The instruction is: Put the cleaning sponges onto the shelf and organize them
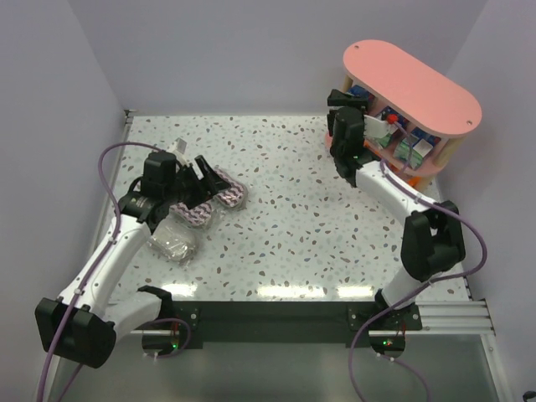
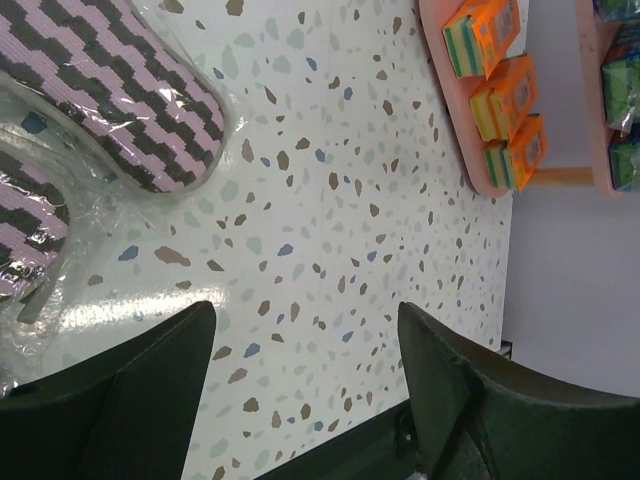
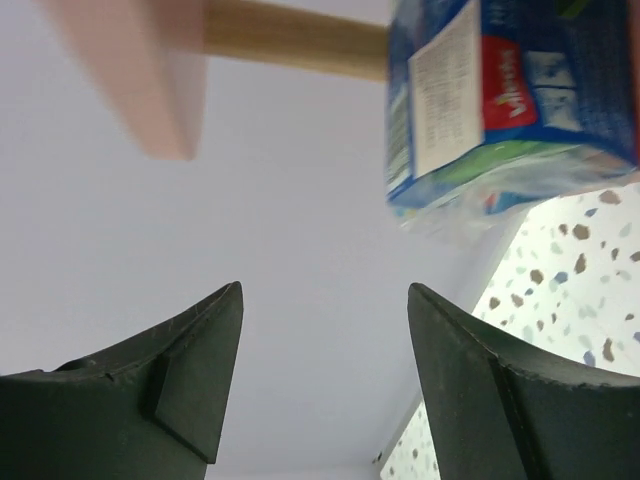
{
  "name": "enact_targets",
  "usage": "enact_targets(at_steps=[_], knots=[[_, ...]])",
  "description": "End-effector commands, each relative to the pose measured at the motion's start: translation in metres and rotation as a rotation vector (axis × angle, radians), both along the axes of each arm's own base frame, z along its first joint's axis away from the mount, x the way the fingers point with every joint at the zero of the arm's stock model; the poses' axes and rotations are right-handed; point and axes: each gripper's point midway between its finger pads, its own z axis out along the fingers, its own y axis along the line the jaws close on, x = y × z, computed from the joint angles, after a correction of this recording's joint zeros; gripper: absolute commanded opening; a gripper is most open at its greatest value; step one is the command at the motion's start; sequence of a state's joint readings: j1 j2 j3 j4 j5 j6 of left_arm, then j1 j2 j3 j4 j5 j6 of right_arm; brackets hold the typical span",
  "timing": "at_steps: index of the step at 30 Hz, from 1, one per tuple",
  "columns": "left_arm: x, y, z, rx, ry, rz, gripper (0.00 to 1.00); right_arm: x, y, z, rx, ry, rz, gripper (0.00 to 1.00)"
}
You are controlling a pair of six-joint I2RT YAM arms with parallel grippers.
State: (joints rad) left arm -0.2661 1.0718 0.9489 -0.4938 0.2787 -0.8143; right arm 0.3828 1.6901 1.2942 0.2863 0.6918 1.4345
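The pink shelf [image 1: 410, 84] stands at the far right. In the left wrist view its lower board [image 2: 437, 70] holds three orange packs [image 2: 505, 95], and green-and-blue packs [image 2: 620, 85] sit on the tier above. My right gripper [image 1: 348, 100] is open and empty at the shelf's left end; its view [image 3: 325, 300] shows a green-and-blue pack with a white label [image 3: 500, 90] up right of the fingers. My left gripper [image 1: 197, 174] is open and empty beside two purple zigzag sponges [image 1: 226, 191] [image 1: 194, 214]; one [image 2: 130, 90] lies ahead left of its fingers. A greyish wrapped sponge [image 1: 172, 241] lies nearer.
The speckled table [image 1: 285, 209] is walled in by lilac panels at the back and sides. A wooden shelf post [image 3: 290, 35] and a blurred pink board [image 3: 130, 70] are close above my right gripper. The dark front rail [image 1: 276, 322] bears both arm bases.
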Motion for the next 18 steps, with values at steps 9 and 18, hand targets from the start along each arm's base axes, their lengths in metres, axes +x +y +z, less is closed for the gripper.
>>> enact_targets(at_steps=[9, 18], knots=[[0.036, 0.027, -0.008, 0.079, -0.053, 0.061, 0.82, -0.102, 0.117, 0.001, -0.279, 0.134, 0.736, 0.72], [0.062, 0.054, -0.015, 0.083, -0.047, 0.101, 0.8, -0.183, 0.19, -0.107, -0.441, 0.362, 1.061, 0.72]])
